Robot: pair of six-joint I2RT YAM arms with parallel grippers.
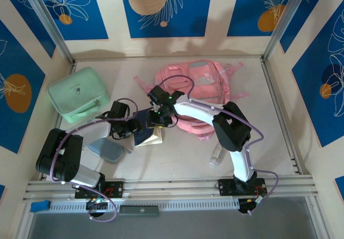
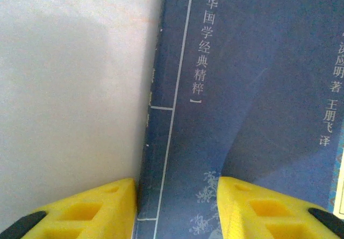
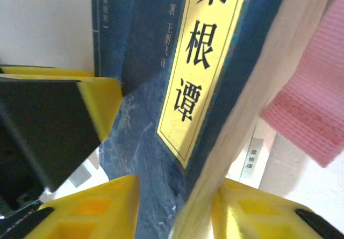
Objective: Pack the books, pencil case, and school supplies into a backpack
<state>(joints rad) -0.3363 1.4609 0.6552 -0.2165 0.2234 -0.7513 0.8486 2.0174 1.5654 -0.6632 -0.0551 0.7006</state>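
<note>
A navy book point(image 1: 143, 134) with a yellow cover label point(image 3: 201, 62) stands tilted on the table, just to the left of the pink backpack point(image 1: 201, 83). My right gripper point(image 1: 160, 120) point(image 3: 174, 209) sits astride its cream page edge, shut on it, with one finger on the cover and the other behind the pages. My left gripper point(image 1: 131, 127) point(image 2: 177, 209) is open, its yellow fingertips point(image 2: 115, 207) set against the book's cover point(image 2: 242, 88) near the spine. The grey-blue pencil case point(image 1: 107, 150) lies near the left arm. A clear bottle point(image 1: 216, 156) lies by the right arm.
A mint-green boxy case point(image 1: 78, 95) stands at the back left. A pink backpack strap point(image 3: 312, 110) hangs close on the right of the held book. Another pale book surface point(image 3: 252, 153) lies under it. Walls enclose the table on three sides.
</note>
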